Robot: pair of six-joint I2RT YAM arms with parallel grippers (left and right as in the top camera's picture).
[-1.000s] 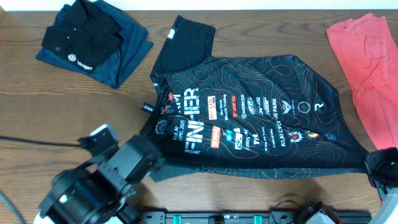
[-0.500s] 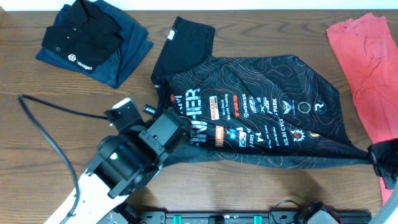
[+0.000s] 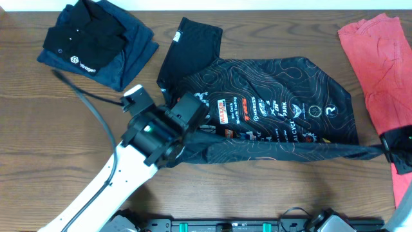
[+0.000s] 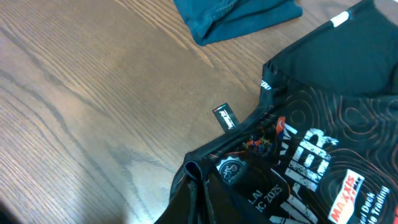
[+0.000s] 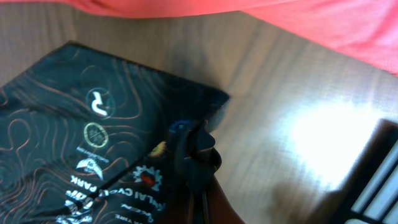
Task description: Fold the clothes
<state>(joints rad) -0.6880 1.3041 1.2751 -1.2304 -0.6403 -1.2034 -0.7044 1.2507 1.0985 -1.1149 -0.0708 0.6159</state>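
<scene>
Jersey (image 3: 277, 96) hem now sits farther back than a second ago, folded over the lower logos.
Left gripper (image 3: 193, 119) and right gripper (image 3: 388, 148) each pinch that hem, fingers pressed together, above the table (image 3: 64, 161).

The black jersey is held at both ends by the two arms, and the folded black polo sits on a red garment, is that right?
Not quite. The black polo sits on a dark blue garment, not a red one; the overhead view shows it. The rest holds: the left gripper and right gripper each hold an end of the jersey.
</scene>
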